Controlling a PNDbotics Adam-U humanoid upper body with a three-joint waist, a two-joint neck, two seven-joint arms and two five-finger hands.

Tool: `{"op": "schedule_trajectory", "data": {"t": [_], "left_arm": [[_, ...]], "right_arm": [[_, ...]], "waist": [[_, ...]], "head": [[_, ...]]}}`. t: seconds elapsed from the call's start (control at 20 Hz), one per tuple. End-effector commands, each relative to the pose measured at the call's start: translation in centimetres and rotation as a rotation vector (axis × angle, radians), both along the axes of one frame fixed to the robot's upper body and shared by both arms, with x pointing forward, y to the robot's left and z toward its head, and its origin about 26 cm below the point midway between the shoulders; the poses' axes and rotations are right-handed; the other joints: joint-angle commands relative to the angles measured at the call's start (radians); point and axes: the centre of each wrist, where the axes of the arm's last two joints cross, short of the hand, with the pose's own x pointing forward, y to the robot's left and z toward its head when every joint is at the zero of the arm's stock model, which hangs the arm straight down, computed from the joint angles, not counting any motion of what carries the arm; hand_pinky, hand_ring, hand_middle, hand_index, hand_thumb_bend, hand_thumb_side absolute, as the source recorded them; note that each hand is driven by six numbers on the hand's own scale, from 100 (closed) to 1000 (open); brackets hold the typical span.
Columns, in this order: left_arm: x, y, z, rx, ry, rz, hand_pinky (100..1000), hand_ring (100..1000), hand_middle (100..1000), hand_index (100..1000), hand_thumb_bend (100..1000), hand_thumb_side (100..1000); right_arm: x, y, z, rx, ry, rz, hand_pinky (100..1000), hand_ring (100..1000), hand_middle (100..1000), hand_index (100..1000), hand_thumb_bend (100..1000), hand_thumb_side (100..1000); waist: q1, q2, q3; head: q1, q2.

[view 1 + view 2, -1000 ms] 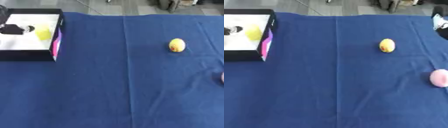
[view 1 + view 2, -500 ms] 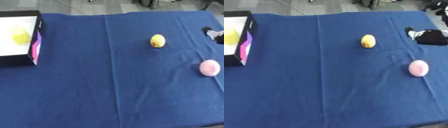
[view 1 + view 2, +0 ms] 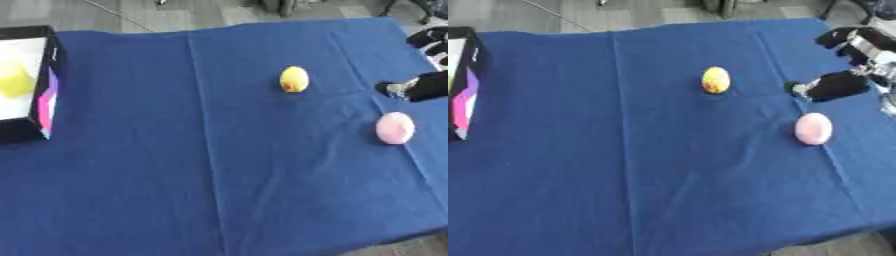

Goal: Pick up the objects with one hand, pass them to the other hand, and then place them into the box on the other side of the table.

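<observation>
Left eye view: box (image 3: 45,107) with yellow object (image 3: 15,81) inside.

only the right robot hand (image 3: 843,82) shows, black with silver joints, coming in from the right edge in the right eye view. its dark fingers (image 3: 824,86) point toward the left, low above the blue cloth-covered table (image 3: 667,165), with a black tip at the leading end and silver just behind it. whether they are curled or straight cannot be made out. behind it more black and silver fingers show toward the upper right corner. the left robot hand appears in neither view.
</observation>
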Motion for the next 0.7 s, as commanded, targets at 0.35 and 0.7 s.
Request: {"op": "schedule_trajectory", "data": {"t": [0.35,0.7], "left_arm": [[-0.4,0.3,0.1,0.008,-0.046,-0.059,798,757,686,863,789,508],[-0.4,0.0,-0.1,0.012,-0.046,-0.073,798,756,682,858,791,506]], "right_arm": [[-0.7,-0.9,-0.2,-0.054,0.169,-0.077,889,905,866,876,503,199],[-0.4,-2.0,-1.6,-0.085,0.204,-0.172,880,879,845,845,457,146]], "waist": [[0.004,-0.017,0.009],[0.011,-0.007,0.023]], "head": [[-0.023,-0.013],[-0.033,-0.023]]}}
